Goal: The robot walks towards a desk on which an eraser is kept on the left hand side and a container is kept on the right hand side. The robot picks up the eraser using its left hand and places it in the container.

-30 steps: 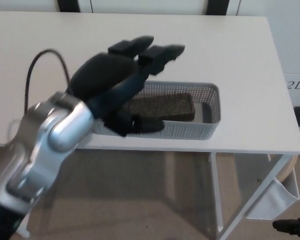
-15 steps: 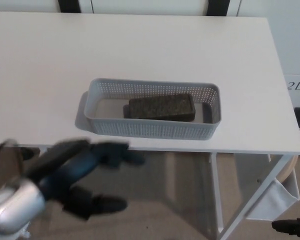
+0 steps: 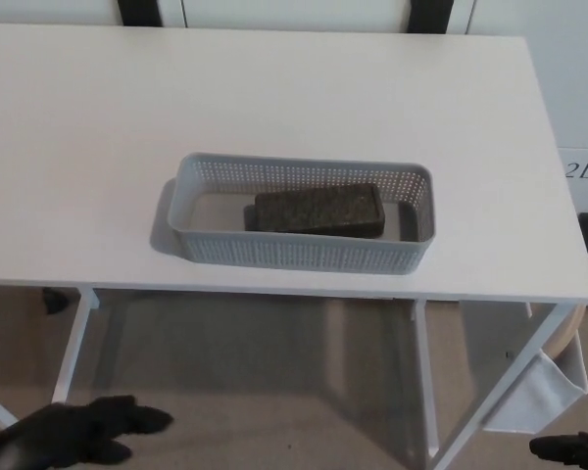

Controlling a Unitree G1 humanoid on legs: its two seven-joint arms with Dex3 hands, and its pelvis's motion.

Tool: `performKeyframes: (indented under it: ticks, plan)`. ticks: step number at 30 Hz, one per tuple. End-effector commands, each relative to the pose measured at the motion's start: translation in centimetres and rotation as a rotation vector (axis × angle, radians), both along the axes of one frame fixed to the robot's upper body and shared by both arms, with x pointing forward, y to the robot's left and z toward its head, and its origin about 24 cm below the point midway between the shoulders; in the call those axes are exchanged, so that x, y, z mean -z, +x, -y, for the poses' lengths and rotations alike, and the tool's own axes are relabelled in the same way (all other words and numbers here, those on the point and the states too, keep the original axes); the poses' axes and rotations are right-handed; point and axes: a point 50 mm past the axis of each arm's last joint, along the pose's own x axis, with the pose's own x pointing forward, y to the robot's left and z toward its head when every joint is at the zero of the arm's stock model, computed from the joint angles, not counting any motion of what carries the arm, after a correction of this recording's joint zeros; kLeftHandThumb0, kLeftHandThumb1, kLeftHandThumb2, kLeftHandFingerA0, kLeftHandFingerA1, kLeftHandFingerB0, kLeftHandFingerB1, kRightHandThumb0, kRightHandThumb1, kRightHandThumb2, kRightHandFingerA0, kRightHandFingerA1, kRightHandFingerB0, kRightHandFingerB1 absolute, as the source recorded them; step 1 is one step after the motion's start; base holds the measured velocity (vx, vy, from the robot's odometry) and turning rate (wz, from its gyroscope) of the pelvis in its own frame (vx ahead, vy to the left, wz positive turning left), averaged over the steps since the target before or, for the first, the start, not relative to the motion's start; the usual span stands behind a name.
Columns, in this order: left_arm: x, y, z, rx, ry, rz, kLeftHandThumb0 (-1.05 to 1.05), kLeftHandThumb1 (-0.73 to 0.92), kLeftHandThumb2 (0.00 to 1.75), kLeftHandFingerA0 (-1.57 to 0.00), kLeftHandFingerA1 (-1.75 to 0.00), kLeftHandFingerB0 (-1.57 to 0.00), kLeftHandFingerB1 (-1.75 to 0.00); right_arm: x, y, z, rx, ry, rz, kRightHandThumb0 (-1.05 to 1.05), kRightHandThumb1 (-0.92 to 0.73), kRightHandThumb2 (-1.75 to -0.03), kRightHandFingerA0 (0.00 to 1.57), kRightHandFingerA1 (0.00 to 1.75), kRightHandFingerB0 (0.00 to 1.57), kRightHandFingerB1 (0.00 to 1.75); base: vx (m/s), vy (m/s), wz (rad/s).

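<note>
Eraser in container; left robot hand cropped, empty

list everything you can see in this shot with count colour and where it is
desk: one, white, fills most of the view, on white legs
container: one, grey perforated basket, near the desk's front edge, right of centre
eraser: one, dark block, lying flat inside the container, toward its right half
floor: beige, seen under the desk
white furniture: at the right edge, beside the desk; what it is cannot be told
dark strips: two, black, along the top edge behind the desk
left hand: one, black, bottom left corner, below the desk's front edge, holding nothing, fingers apart
right hand: one, black, only a bit shows at the bottom right corner
</note>
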Motion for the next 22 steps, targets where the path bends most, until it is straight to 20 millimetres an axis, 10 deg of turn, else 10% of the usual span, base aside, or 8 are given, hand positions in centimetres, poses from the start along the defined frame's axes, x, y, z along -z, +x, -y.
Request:
performKeyframes:
  ticks: [1, 2, 3, 4, 12, 22]
  plan:
    - [7.6, -0.2, -5.6, -0.519, 0.13, -0.077, -0.87, 0.58, 0.99, 0.0, -0.42, -0.1, -0.25, -0.3, 0.1, 0.8, 0.001, -0.052, 0.018, -0.36, -0.46, -0.53, 0.76, 0.58, 0.51, 0.48, 0.0, 0.0, 0.0]
    - [7.9, -0.6, -5.9, -0.554, 0.129, -0.082, -0.87, 0.58, 0.98, -0.03, -0.4, -0.1, -0.25, -0.3, 0.1, 0.8, 0.006, -0.049, 0.021, -0.36, -0.46, -0.53, 0.77, 0.59, 0.51, 0.48, 0.0, 0.0, 0.0]
    - [8.1, -0.9, -6.2, -0.571, 0.15, -0.072, -0.87, 0.73, 0.62, -0.04, -0.42, -0.06, -0.3, -0.4, 0.3, 1.0, 0.004, -0.051, 0.025, -0.36, -0.46, -0.53, 0.77, 0.58, 0.5, 0.48, 0.0, 0.0, 0.0]
    - [8.2, -1.3, -6.7, -0.583, 0.167, -0.069, -0.89, 0.6, 0.99, 0.0, -0.37, -0.15, -0.18, -0.5, 0.4, 1.0, 0.002, -0.051, 0.029, -0.36, -0.46, -0.53, 0.76, 0.58, 0.5, 0.48, 0.0, 0.0, 0.0]
    - [8.5, -3.5, -10.3, -0.78, 0.086, -0.162, -0.87, 0.59, 0.99, -0.03, -0.29, -0.11, -0.13, -0.5, 0.2, 0.9, 0.025, -0.045, 0.046, -0.46, -0.36, -0.71, 0.61, 0.64, 0.42, 0.56, 0.0, 0.0, 0.0]
    - [8.5, -2.7, -9.6, -0.691, 0.103, -0.142, -0.82, 0.54, 0.96, -0.07, -0.38, -0.07, -0.17, -0.7, 0.6, 0.8, 0.032, -0.066, 0.071, -0.51, -0.38, -0.75, 0.43, 0.63, 0.32, 0.55, 0.0, 0.0, 0.0]
